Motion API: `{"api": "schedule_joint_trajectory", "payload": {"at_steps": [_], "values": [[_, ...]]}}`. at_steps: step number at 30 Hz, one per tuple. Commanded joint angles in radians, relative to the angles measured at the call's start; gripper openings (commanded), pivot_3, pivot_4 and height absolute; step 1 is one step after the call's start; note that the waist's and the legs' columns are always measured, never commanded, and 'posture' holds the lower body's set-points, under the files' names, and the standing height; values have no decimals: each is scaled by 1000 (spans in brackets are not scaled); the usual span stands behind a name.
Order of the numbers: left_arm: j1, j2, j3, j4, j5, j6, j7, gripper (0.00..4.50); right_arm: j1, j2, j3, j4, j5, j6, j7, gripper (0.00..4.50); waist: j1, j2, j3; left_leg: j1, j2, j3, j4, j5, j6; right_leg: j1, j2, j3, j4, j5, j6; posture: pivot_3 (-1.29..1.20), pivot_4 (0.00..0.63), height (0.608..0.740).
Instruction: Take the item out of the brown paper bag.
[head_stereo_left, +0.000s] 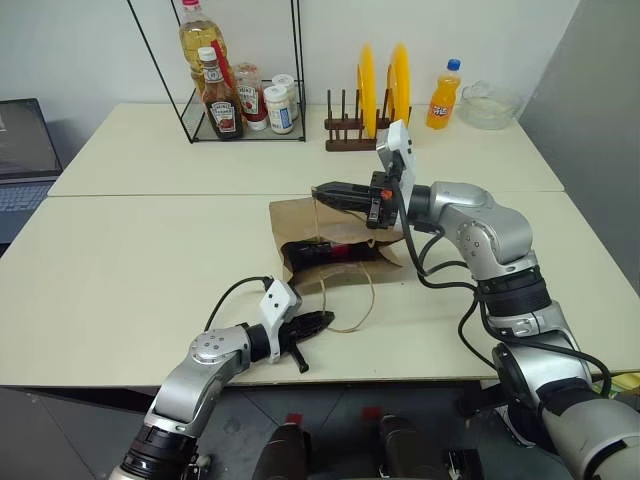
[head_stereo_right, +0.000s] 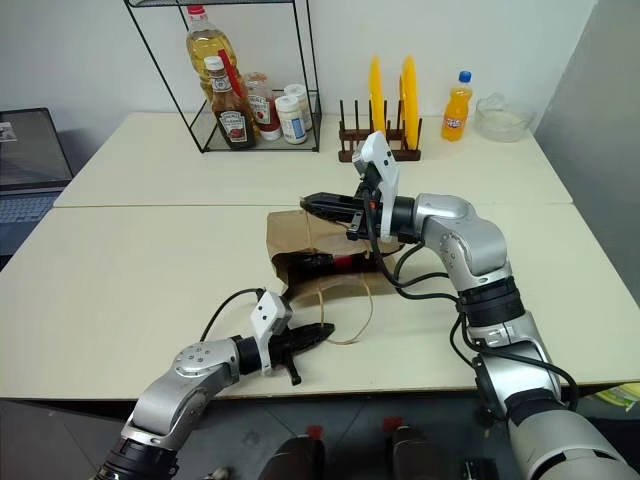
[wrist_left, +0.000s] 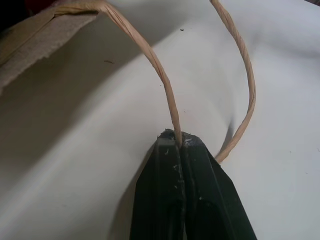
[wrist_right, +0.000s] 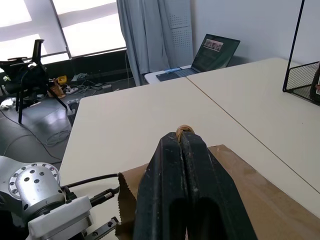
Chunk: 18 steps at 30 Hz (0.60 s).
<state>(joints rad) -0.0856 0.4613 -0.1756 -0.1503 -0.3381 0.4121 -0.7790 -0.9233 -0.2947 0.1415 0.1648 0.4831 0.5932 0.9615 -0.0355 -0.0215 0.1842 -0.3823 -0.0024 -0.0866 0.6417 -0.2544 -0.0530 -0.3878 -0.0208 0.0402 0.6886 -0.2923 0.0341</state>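
Laptop (head_stereo_left: 20, 160): table's far-left edge, approx 10 o'clock. Wire rack (head_stereo_left: 243, 75) w/ bottles: 11 o'clock, rear. Left gripper (head_stereo_left: 318, 322): approx 6 o'clock at front edge, fingers pinched tight on near loop handle (head_stereo_left: 362, 300). Paper bag (head_stereo_left: 335, 235): table ctr, lying flat, mouth toward robot. Cola bottle (head_stereo_left: 322, 250): inside bag mouth, on its side. Right gripper (head_stereo_left: 322, 190): above bag, clamped on upper handle (wrist_right: 184, 129). Plate rack (head_stereo_left: 368, 115), soda bottle (head_stereo_left: 444, 95), glass bowl (head_stereo_left: 488, 105): 1 o'clock, rear.

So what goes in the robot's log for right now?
left fingers: pinching twisted paper handle | right fingers: lifting other handle | crinkled brown paper bag: mouth open
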Motion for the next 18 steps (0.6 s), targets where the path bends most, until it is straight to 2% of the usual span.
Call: {"api": "schedule_joint_trajectory", "payload": {"at_steps": [1,7,18], "values": [[32,40,-13,73,58,19,7,26,-31,6,-11,-10,-12,-31,6,0,0,0,0,0,0,0,0,0,0,0,0,0,0,0,0,0,150,740],[44,176,-49,117,164,-110,-48,26,-109,55,-14,85,-68,-84,-38,0,-23,1,0,2,0,1,-3,0,0,0,0,1,-1,1,-2,0,150,740],[58,360,2,81,115,-93,-180,26,-152,100,-22,121,-84,-98,-54,0,-52,2,-1,8,14,4,-14,0,0,-1,8,1,-3,1,-9,0,150,740]]}}
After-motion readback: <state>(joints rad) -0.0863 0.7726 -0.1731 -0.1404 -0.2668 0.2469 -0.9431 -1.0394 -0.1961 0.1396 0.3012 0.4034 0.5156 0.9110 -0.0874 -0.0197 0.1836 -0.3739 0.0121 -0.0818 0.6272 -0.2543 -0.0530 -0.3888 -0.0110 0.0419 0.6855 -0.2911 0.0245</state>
